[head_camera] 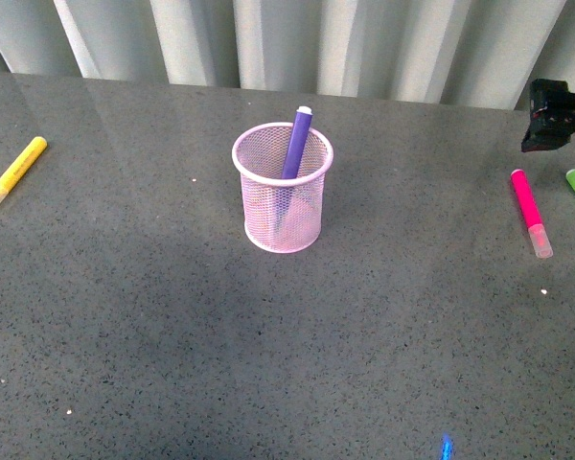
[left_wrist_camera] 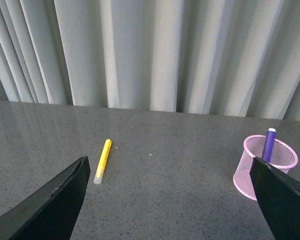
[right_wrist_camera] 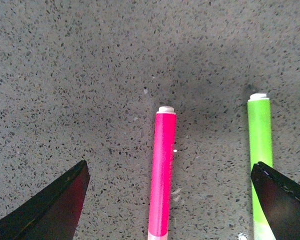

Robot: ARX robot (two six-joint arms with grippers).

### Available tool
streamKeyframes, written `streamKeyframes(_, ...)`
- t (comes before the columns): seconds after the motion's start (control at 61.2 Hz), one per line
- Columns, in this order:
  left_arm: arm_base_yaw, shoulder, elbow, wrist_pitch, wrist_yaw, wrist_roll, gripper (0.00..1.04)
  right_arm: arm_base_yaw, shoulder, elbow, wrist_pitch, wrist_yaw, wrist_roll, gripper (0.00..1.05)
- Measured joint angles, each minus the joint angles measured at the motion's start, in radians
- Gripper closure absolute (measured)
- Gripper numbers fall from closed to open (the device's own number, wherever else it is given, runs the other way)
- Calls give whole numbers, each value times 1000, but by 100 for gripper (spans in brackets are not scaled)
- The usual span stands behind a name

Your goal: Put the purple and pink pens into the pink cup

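**Right gripper (right_wrist_camera: 169, 164) spread wide over pink pen, purple pen already in cup**

Right wrist view: both fingers (right_wrist_camera: 50, 210) sit far apart with the pink pen (right_wrist_camera: 162, 170) lying between them, touching neither. Nothing is gripped. The green marker (right_wrist_camera: 260, 150) lies just beside it, roughly parallel and close to the other finger.

Front view: the pink pen lies flat on the grey table (head_camera: 172, 364) at far right, pale cap toward the robot, well apart from the pink cup (head_camera: 268, 206). Only a dark piece of the right arm shows, at the right edge beyond the pen's far end.

The cup stands upright near table centre. The purple pen (head_camera: 295, 144) is inside, tilted, leaning on the far side of the rim, top end poking above it.

Left gripper (left_wrist_camera: 167, 160): fingers wide apart and empty, raised, facing the curtain (left_wrist_camera: 140, 50). The yellow marker (left_wrist_camera: 102, 160) lies flat on the table at far left, well clear of the cup.
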Motion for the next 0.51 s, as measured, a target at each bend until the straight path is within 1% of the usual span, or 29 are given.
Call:
streamKeyframes(0.245,0,0,0,0,0,0,7,27,50,0,19,5,33,7)
streamKeyframes(0.506,0,0,0,0,0,0,7,33,83,10,28,3,39,7)
